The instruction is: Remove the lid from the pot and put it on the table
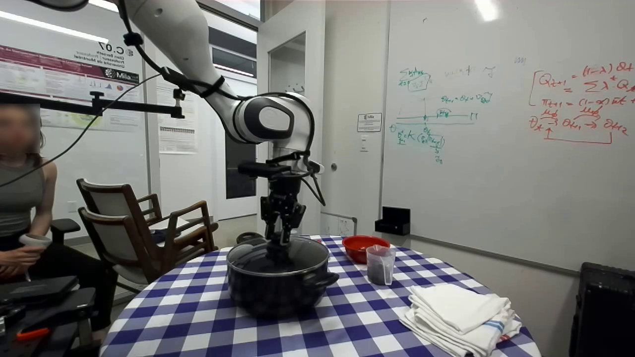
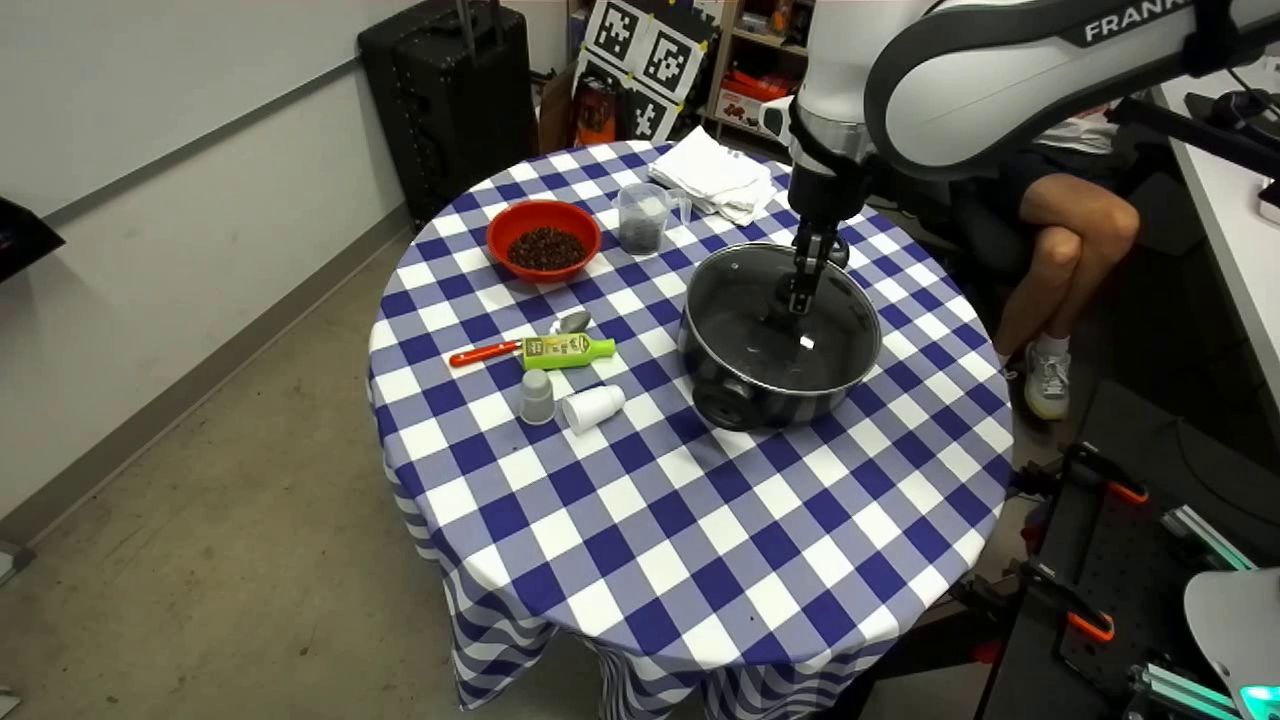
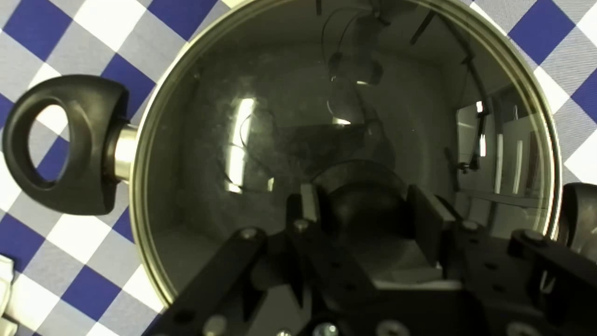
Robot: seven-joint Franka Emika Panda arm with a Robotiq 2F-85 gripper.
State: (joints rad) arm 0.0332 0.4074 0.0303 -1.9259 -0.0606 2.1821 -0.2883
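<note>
Clearly, the lid [image 3: 336, 133] sits on the pot [image 1: 274, 295], its knob [image 3: 367, 217] straight under the hand [image 1: 278, 239], between the two fingers [image 3: 309, 204], though whether they press it I cannot tell. A vertical lift should come first, then a move toward the free stretch of table [image 2: 760, 540] in the foreground of an exterior view, away from the red bowl [image 2: 545, 274] and short of the rounded edge.

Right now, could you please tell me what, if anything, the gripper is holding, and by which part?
The gripper straddles the black knob of the lid; whether it actually grips it cannot be told.
</note>
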